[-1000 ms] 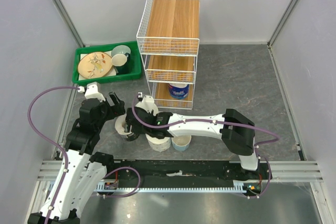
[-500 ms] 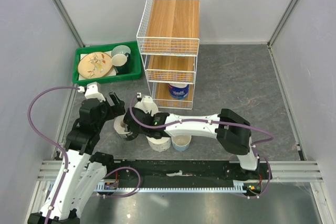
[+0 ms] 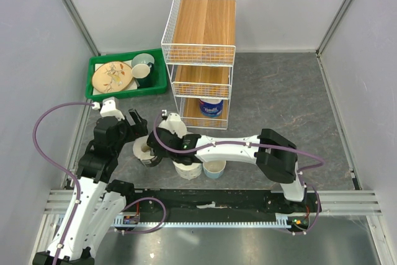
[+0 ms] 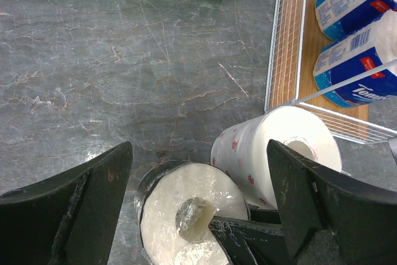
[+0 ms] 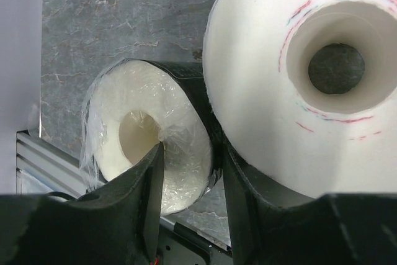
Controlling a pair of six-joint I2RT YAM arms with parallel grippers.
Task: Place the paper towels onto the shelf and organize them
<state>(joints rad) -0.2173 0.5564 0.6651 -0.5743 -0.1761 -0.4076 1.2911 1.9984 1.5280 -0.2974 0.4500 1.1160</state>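
The dark-wrapped paper towel roll [image 3: 143, 151] stands on the floor in front of my left arm. My right gripper [image 5: 189, 172] is shut on its wall, one finger in the core and one outside; the roll [image 5: 149, 153] fills that view's left. My left gripper [image 4: 201, 197] hangs open above the same roll [image 4: 180, 215], touching nothing. A flower-patterned roll [image 4: 267, 147] stands next to it, also in the top view [image 3: 188, 167]. Two blue-wrapped rolls [image 4: 353, 66] lie on the bottom board of the shelf [image 3: 205, 48]. Its upper boards are bare.
A green tray [image 3: 99, 88] with a plate and a cup stands at the back left. A pale blue cup [image 3: 214, 168] stands right of the patterned roll. Grey walls close in both sides. The metal rail runs along the near edge.
My right arm has shifted slightly left, and the dark-wrapped roll has shifted left with it. The left arm has barely moved.
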